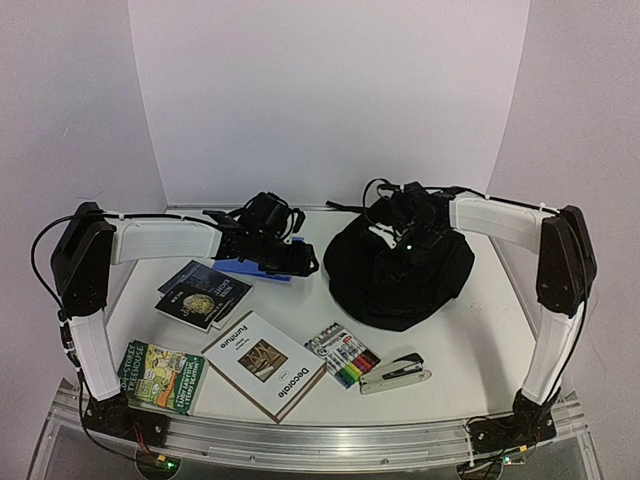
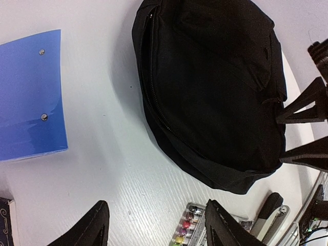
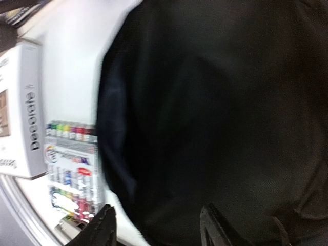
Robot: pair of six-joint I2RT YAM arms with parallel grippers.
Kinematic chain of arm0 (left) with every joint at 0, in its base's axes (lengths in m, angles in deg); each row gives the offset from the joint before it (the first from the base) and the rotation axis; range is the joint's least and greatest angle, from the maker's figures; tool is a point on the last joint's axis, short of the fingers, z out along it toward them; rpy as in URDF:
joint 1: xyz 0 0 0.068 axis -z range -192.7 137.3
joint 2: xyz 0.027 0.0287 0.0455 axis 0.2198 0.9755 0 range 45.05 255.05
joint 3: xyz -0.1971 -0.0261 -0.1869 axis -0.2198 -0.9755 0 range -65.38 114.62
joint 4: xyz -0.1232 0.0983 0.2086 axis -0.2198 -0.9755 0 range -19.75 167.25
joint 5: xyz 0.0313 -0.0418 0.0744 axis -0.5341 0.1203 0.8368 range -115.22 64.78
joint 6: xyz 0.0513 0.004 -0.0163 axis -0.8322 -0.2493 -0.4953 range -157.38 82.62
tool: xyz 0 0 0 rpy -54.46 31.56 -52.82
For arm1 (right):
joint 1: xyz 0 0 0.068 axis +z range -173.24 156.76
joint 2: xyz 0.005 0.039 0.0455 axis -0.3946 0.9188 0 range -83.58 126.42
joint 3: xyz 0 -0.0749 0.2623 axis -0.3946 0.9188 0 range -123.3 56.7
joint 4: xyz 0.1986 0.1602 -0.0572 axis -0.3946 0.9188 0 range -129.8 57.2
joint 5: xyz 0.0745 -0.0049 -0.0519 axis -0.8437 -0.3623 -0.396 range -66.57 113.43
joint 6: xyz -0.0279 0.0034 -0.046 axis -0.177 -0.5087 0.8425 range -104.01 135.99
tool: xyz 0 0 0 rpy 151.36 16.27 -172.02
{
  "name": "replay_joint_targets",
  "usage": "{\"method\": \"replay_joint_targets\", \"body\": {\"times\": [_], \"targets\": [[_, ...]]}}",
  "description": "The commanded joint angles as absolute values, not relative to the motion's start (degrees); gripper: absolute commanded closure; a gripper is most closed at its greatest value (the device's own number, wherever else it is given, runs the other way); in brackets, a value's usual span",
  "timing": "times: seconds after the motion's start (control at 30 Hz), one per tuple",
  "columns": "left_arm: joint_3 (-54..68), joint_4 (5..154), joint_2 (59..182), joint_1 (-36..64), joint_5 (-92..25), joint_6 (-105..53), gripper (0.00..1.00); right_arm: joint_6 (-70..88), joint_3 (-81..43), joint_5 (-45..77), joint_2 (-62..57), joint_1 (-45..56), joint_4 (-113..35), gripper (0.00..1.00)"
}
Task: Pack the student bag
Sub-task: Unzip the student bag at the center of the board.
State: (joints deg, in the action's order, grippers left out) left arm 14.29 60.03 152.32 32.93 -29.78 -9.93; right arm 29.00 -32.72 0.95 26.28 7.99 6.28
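The student bag [image 1: 400,275], a large soft black backpack, lies slumped on the white table right of centre. In the left wrist view the student bag [image 2: 215,87] shows a zipper line down its near side. My right gripper [image 1: 406,244] hovers over the top of the bag; its wrist view is blurred, the right gripper [image 3: 156,223] open with black fabric of the bag [image 3: 220,102] below. My left gripper [image 1: 303,262] is left of the bag, above a blue folder [image 1: 245,268]. Seen from its wrist, the left gripper [image 2: 156,218] is open and empty over bare table.
A dark book [image 1: 200,292], a white book [image 1: 265,365] and a green book [image 1: 160,375] lie at front left. A marker pack [image 1: 343,355] and a stapler [image 1: 395,372] sit in front of the bag. White walls close the back and sides.
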Motion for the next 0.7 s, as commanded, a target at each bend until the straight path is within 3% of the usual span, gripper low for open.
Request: {"method": "replay_joint_targets", "body": {"times": [0.0,0.43,0.57,0.67], "targets": [[15.0,62.0,150.0,32.6,-30.5,-10.8,0.36,30.1,-34.4,7.4,28.7,8.2,6.7,0.47],[15.8,61.9,151.4,32.6,-31.8,-10.8,0.33,33.0,-28.1,5.1,30.8,9.7,8.5,0.41],[16.3,62.0,152.2,32.6,-33.3,-10.5,0.32,32.7,-28.3,4.7,31.7,9.7,8.5,0.53],[16.2,62.4,152.5,32.6,-34.4,-9.9,0.31,31.5,-29.6,4.2,31.3,9.8,8.5,0.79]]}}
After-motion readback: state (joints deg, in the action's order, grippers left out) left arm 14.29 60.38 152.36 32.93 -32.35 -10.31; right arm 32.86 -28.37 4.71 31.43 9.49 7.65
